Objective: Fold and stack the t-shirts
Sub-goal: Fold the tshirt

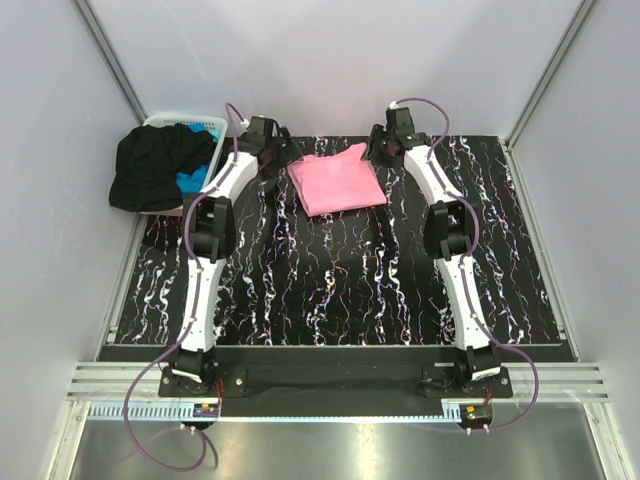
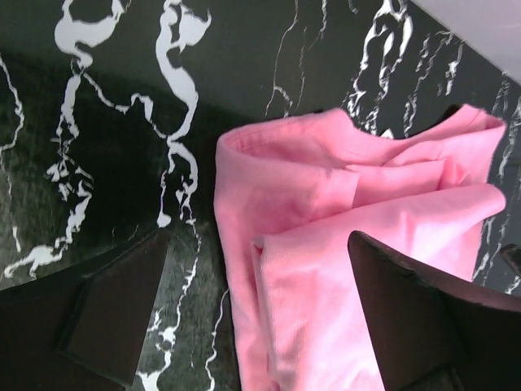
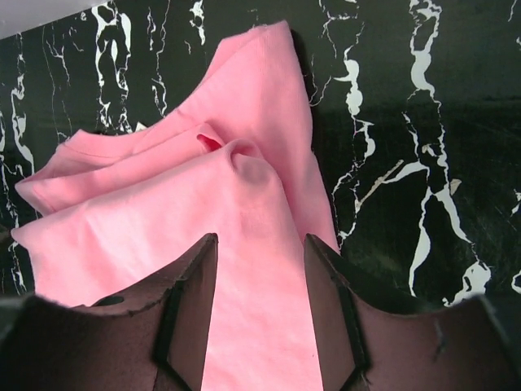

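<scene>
A bright pink t-shirt [image 1: 337, 180] lies folded on the black marbled table at the back centre. My left gripper [image 1: 283, 160] hangs over its left edge, open wide [image 2: 259, 240]; one finger [image 2: 122, 309] is over bare table and the other [image 2: 415, 318] over the pink cloth [image 2: 342, 204]. My right gripper [image 1: 378, 152] is at the shirt's right edge, open [image 3: 260, 240], with pink cloth [image 3: 163, 204] lying flat beneath its parted fingers. A black t-shirt [image 1: 155, 165] drapes over the basket at the back left. A bright blue t-shirt [image 1: 196, 180] shows under it.
The white slotted basket [image 1: 172, 121] stands at the table's back left corner, against the left wall. Grey walls close in the table on three sides. Both arm bases sit on the rail at the near edge.
</scene>
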You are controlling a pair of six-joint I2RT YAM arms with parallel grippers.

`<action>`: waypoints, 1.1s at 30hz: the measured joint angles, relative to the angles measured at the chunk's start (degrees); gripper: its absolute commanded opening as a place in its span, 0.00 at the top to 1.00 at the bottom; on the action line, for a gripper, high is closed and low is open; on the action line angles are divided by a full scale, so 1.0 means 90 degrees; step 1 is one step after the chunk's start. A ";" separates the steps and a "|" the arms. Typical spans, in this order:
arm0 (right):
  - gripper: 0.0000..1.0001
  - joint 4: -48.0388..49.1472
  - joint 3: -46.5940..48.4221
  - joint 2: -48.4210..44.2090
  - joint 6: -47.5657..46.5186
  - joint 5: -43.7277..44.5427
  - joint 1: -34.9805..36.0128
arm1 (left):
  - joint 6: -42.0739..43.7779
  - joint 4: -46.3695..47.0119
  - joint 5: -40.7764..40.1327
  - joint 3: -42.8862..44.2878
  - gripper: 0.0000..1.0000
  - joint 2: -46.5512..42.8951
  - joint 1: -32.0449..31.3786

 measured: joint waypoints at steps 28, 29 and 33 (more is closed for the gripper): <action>0.54 -0.0070 -0.1413 -0.1073 -0.0036 -0.0831 0.0119 | -0.0860 0.0153 0.2314 -0.1256 0.16 -0.1299 -0.0367; 0.55 -0.0126 -0.1411 -0.1073 -0.0044 -0.0886 0.0143 | -0.0857 0.0015 0.2310 -0.1275 0.16 -0.1195 -0.0444; 0.55 -0.0304 -0.1413 -0.1071 -0.0053 -0.1025 0.0211 | -0.0823 -0.0517 0.2115 -0.1486 0.16 -0.1008 -0.0695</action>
